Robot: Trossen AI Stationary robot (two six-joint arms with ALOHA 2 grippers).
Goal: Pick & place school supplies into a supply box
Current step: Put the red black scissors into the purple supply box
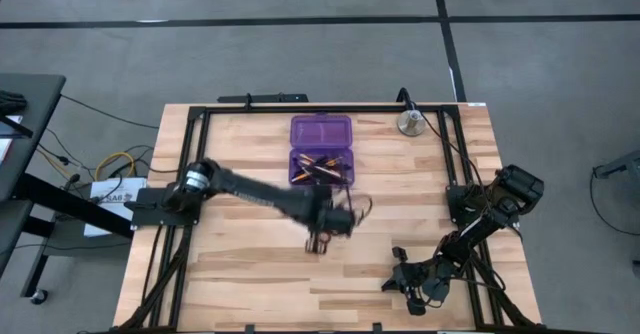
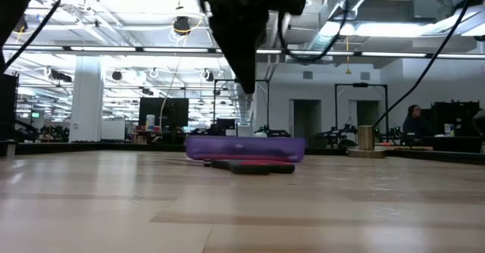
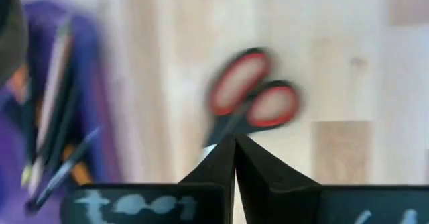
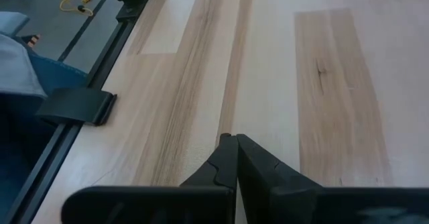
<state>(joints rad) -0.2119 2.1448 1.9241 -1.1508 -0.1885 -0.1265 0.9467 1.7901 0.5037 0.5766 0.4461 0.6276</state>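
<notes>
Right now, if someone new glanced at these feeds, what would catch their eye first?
Probably the purple supply box lying open at the back middle of the table, pencils and pens heaped in its nearer half. Next, the left gripper, fingers shut, reaching over mid-table with the red-and-black scissors on the wood just ahead of it. The right gripper waits shut at the front right.

Pens and pencils in supply box; scissors on table beside box.
</notes>
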